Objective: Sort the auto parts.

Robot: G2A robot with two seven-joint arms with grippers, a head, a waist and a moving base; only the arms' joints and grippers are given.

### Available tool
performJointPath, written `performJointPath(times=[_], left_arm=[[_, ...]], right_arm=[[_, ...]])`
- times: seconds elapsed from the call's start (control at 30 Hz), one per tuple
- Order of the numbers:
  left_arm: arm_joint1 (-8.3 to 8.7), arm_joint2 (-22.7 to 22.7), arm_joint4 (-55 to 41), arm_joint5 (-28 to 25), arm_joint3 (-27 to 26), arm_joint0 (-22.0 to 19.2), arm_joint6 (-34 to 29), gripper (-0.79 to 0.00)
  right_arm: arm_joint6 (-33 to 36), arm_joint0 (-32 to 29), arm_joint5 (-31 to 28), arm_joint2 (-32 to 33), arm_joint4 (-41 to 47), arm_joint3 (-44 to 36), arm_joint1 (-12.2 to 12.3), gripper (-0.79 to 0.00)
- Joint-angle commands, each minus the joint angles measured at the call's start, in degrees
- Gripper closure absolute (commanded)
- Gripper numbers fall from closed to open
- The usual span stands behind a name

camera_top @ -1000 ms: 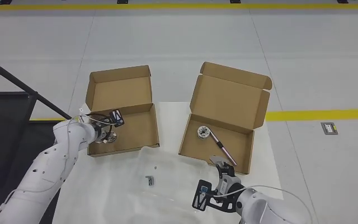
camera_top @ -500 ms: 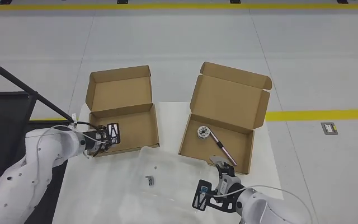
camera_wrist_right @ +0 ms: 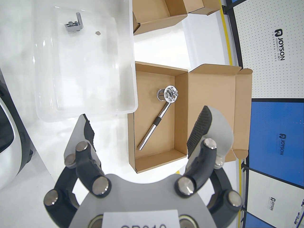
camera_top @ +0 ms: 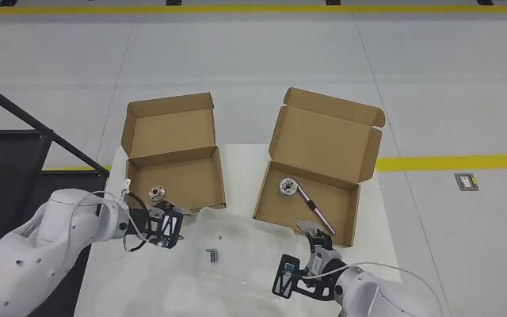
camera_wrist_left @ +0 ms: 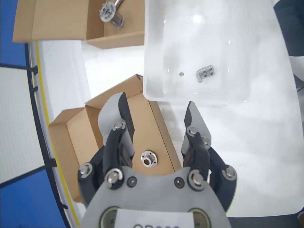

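Nearest the robot, the right gripper (camera_wrist_right: pixel 146 117) hangs by the near right corner of the bin (camera_wrist_right: pixel 131 48), jaws spread and empty, in the same place as a second ago. Just beside the bin's left side, the left gripper (camera_wrist_left: pixel 156 103) is likewise released and holds nothing. A second ago it was down inside the box (camera_top: pixel 198 186) just beyond the bin's far left corner. It has since drawn back toward the bin, leaving a round metal fitting (camera_wrist_left: pixel 148 159) lying on the box floor. I judge that one part is now sorted and that the arm is free for another. Inside the bin a small grey bracket (camera_wrist_left: pixel 205 73) lies on the clear floor, with a tiny chip (camera_wrist_left: pixel 181 73) near it but apart; the bracket is probably the next pick. Beyond the bin's far right corner, the second box (camera_wrist_right: pixel 142 84) holds a round hub (camera_wrist_right: pixel 169 94) and a thin rod (camera_wrist_right: pixel 152 129) whose end meets the hub. The wrist views make out the bracket's holes and the pin at one end, where the top view gives a grey speck. The top view lays out both boxes, lids open, on the counter (camera_top: pixel 238 162).
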Motion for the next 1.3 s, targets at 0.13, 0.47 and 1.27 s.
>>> performJointPath(times=[0.13,0.47,1.27], left_arm=[[-0.26,14.7,0.9,0.0,0.5,-10.8,5.5,-0.551],[-2.21,30.3,-1.4,0.0,1.6,-23.5,5.3,-0.785],[-9.12,38.5,21.7,0.0,-2.5,-26.1,1.1,-0.785]], right_arm=[[0.0,0.0,0.0,0.0,0.0,0.0,0.0,-0.785],[0.0,0.0,0.0,0.0,0.0,0.0,0.0,-0.785],[0.0,0.0,0.0,0.0,0.0,0.0,0.0,-0.785]])
